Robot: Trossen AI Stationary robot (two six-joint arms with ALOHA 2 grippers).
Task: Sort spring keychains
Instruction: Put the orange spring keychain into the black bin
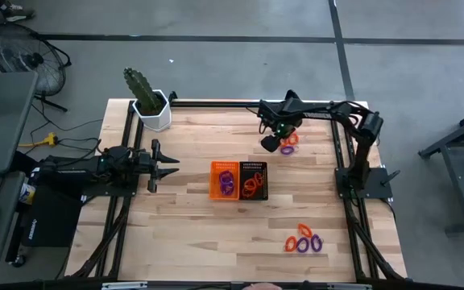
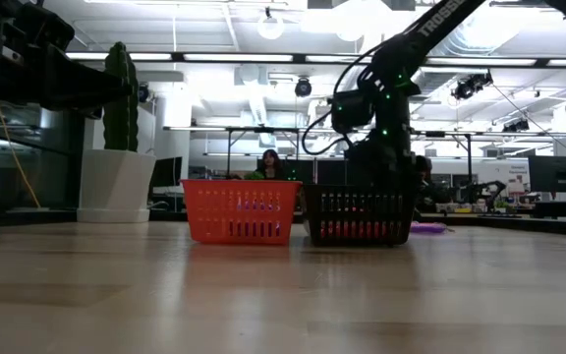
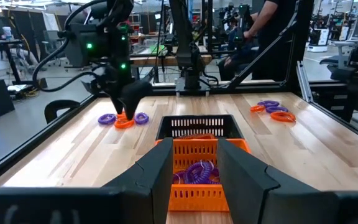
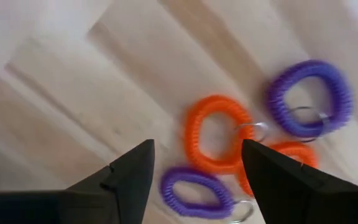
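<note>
Nearest keychains: right under my right wrist camera, an orange spring keychain (image 4: 217, 140) is lying flat on the wood, with a purple keychain (image 4: 197, 191) touching its near edge, a second purple one (image 4: 310, 98) beside it, and another orange one (image 4: 288, 163) partly hidden behind my finger.
Right gripper: I am hovering my right gripper (image 1: 271, 143) low over this cluster near the far right part of the table (image 1: 184, 225); my fingers (image 4: 126, 177) are standing wide apart, with only part of the cluster between them, gripping nothing.
Left gripper: I am waiting with my left gripper (image 3: 194, 171) at the table's left side, pointing toward the bins, fingers partly apart and holding nothing.
Orange bin: sitting at mid-table (image 1: 224, 180), it is holding purple keychains (image 3: 197, 172).
Black bin: touching the orange bin's right side (image 1: 254, 180), it is holding orange keychains (image 1: 253, 184).
Near-right group: a few more orange and purple keychains (image 1: 304, 241) are lying together toward the near right edge, well apart from the bins.
Plant: a cactus in a white pot (image 1: 151, 109) is standing at the far left corner.
Room behind: a person (image 2: 267, 163) is showing beyond the bins in the low view.
</note>
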